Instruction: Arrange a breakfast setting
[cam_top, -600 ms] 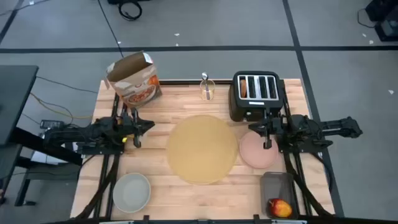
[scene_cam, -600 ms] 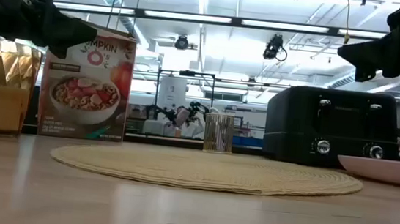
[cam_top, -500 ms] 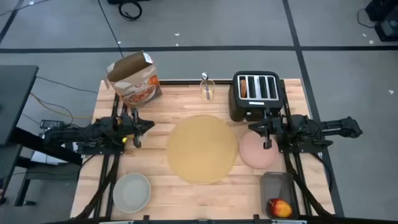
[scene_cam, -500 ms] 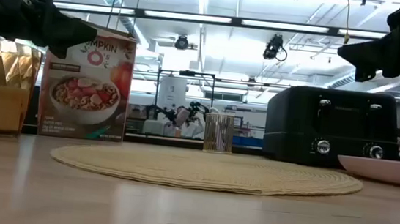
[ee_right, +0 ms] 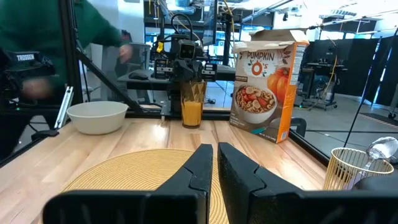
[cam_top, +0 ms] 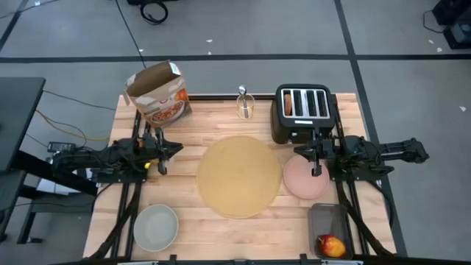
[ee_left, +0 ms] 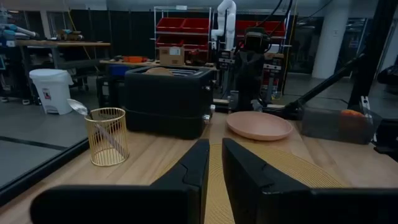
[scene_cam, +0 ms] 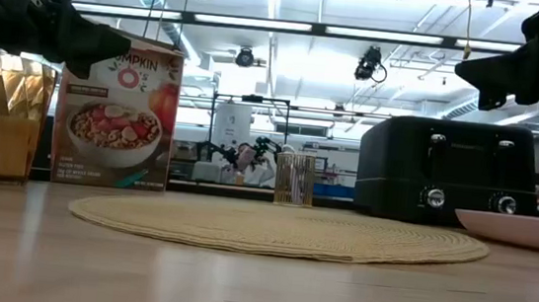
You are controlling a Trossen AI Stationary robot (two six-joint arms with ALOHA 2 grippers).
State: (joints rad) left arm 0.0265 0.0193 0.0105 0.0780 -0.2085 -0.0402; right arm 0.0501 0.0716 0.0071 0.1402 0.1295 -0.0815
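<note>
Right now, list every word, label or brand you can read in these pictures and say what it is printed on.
"PUMPKIN O's" on the front of the orange cereal box, clearest in the right wrist view.
"MPKIN O's" on the same box in the low view, its start hidden behind the left arm.
The small print on the dark band under the name is too blurred to read.
The black toaster shows no readable marking.

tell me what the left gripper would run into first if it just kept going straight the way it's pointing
Probably the pink plate. The left gripper, fingers nearly shut, points across the round placemat toward the plate, with the right arm just beyond. It hangs above the table, so it might pass over the plate; depth is unclear.
</note>
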